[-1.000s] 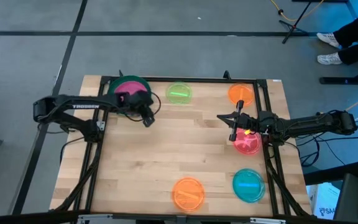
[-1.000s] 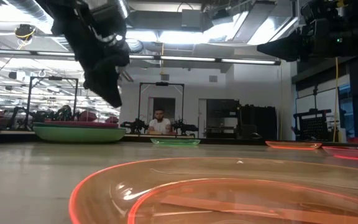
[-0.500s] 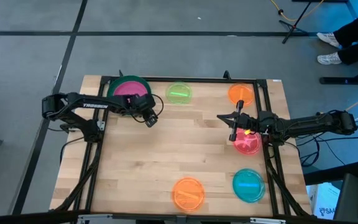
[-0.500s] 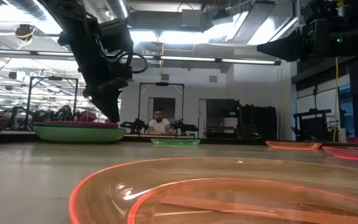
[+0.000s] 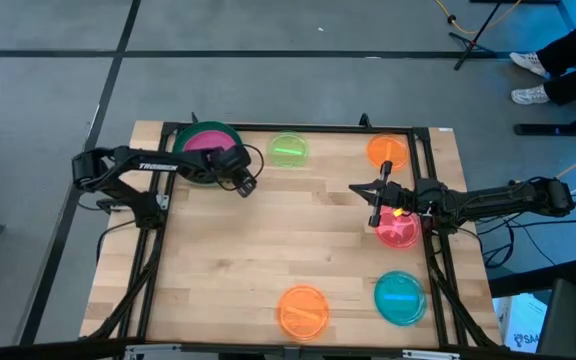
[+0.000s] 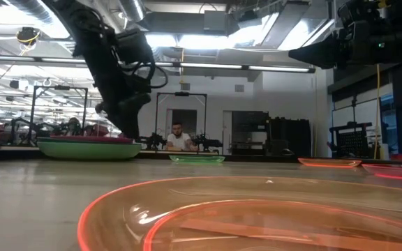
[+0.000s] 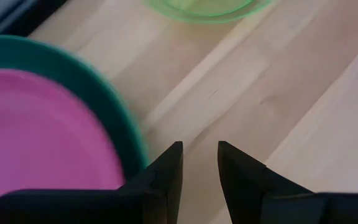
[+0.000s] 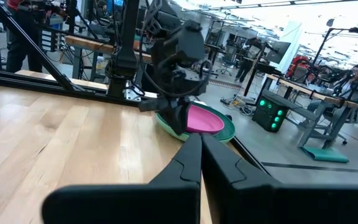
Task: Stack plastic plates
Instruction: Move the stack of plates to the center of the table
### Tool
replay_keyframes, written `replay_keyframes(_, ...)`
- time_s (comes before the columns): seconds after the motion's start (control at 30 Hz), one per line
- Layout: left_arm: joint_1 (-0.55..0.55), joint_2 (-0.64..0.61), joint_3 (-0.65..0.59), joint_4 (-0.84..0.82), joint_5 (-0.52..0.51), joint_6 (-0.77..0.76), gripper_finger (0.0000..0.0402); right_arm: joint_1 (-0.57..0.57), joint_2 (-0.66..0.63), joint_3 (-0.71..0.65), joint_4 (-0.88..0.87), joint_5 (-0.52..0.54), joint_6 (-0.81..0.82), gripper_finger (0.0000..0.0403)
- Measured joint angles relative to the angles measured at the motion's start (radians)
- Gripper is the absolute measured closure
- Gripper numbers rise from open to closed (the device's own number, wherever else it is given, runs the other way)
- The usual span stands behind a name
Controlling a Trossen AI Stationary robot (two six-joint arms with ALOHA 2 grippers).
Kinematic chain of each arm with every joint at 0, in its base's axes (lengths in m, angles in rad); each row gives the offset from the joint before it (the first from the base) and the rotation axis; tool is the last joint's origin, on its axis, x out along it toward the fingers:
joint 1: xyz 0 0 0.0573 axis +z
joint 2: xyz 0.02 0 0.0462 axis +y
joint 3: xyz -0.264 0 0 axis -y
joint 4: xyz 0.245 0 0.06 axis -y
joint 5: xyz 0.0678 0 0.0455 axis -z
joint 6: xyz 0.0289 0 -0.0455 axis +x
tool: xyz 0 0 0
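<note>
We found left gripper (image 5: 249,186) just beside magenta plate (image 5: 205,141) stacked on dark green plate (image 7: 114,118), fingers narrowly parted, empty; likely lowering to the stack's near rim to adjust it. Right gripper (image 5: 373,205) hovered beside red-pink plate (image 5: 399,231), fingers seemingly closed, empty. Other plates lay scattered. Left arm read "TROSSEN".

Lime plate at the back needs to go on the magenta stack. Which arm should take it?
Probably left. The left gripper, fingers slightly apart, hangs beside the magenta stack, near the lime plate. The right gripper, shut, waits near the red-pink plate, farther away.
</note>
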Motion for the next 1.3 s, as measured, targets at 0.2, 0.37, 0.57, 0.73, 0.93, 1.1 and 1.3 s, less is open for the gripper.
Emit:
replay_keyframes(0.2, 0.017, 0.024, 0.000, 0.061, -0.036, 0.000, 0.0308, 0.000, 0.000, 0.000, 0.000, 0.000, 0.000, 0.0398)
replay_keyframes(0.37, 0.041, 0.024, 0.000, 0.029, -0.084, -0.005, 0.0308, 0.000, 0.000, 0.000, 0.000, 0.002, 0.000, 0.0398)
replay_keyframes(0.57, 0.069, 0.024, 0.000, 0.009, -0.083, -0.006, 0.0308, 0.000, 0.000, 0.000, 0.000, 0.002, 0.000, 0.0398)
replay_keyframes(0.73, 0.075, 0.025, 0.000, 0.009, -0.082, -0.003, 0.0308, 0.000, 0.000, 0.000, 0.000, 0.002, 0.000, 0.0398)
replay_keyframes(0.93, 0.077, 0.069, 0.000, -0.016, -0.055, 0.026, 0.0308, 0.000, 0.000, 0.000, -0.001, 0.003, 0.000, 0.0398)
replay_keyframes(1.1, 0.077, 0.126, 0.000, -0.018, -0.078, 0.029, 0.0308, 0.000, 0.000, 0.000, -0.001, 0.003, 0.000, 0.0398)
replay_keyframes(1.3, 0.075, 0.146, 0.002, -0.015, -0.087, 0.053, 0.0309, 0.000, 0.000, 0.000, -0.001, 0.004, 0.000, 0.0398)
